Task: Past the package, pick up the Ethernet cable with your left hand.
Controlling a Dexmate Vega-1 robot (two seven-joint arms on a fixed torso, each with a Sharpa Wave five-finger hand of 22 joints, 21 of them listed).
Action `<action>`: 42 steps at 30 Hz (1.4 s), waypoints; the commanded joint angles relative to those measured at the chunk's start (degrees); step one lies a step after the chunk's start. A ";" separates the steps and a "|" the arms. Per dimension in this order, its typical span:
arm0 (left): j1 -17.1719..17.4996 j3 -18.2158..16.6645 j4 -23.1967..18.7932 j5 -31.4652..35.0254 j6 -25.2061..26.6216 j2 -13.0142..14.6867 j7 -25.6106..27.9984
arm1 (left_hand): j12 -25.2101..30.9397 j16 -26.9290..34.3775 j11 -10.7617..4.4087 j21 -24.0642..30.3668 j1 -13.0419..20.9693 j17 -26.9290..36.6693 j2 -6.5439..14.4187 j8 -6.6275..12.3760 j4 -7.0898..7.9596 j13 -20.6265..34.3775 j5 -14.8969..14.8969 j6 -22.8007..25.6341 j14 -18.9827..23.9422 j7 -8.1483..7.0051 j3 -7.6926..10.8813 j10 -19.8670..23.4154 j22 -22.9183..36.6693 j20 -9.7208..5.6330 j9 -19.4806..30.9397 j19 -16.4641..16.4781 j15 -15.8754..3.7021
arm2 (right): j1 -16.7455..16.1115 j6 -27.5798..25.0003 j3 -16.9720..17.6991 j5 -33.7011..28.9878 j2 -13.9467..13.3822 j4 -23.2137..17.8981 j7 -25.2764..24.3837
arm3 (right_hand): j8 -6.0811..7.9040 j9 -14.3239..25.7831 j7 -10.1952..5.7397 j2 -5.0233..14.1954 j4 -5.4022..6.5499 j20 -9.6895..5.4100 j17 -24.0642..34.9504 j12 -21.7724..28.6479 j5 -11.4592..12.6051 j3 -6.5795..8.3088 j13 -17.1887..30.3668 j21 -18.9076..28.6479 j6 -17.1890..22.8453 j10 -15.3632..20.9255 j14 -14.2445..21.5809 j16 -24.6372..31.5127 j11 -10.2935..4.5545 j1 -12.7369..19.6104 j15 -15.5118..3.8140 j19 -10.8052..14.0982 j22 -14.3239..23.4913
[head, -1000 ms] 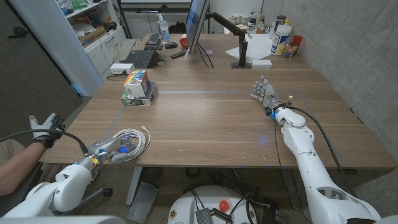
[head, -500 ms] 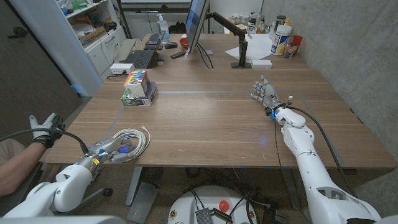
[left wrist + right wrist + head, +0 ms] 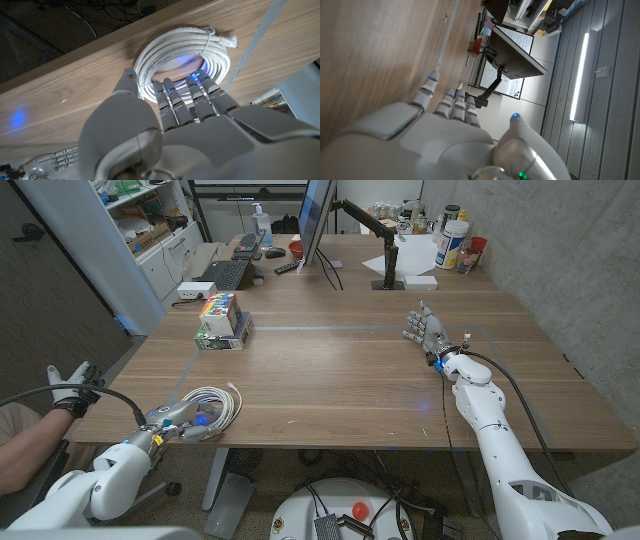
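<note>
Near the table's (image 3: 330,380) front-left edge lies the coiled Ethernet cable (image 3: 213,404), and the left hand (image 3: 178,420) sits right at its near-left side, fingers (image 3: 172,97) reaching onto the coil. Farther back on the left stands the package (image 3: 223,320). Over on the right, well apart, the right hand (image 3: 428,333) is held above the table.

Wooden table (image 3: 340,380): Ethernet cable (image 3: 212,406), package (image 3: 222,320).

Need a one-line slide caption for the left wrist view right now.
Left hand reaching onto the coiled white Ethernet cable on the wooden table, fingertips at the coil's near rim.
</note>
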 commanded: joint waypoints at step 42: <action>2.17 1.20 4.09 1.92 -6.00 -1.49 7.12 | 0.29 0.16 0.08 -0.02 0.73 0.25 0.20 0.82 0.12 0.38 0.32 1.69 1.49 -0.03 -0.15 1.11 0.14 -0.20 0.12 0.88 -9.75 | 0.05 -0.04 -0.31 -0.20 -0.14 -0.04 0.15 | 0.28 0.21 -0.04 0.14 -0.03 0.18 0.04 0.43 0.39 -0.18 -0.02 -0.07 -0.34 -0.32 -0.27 0.33 -0.09 -0.34 0.08 -0.11 0.17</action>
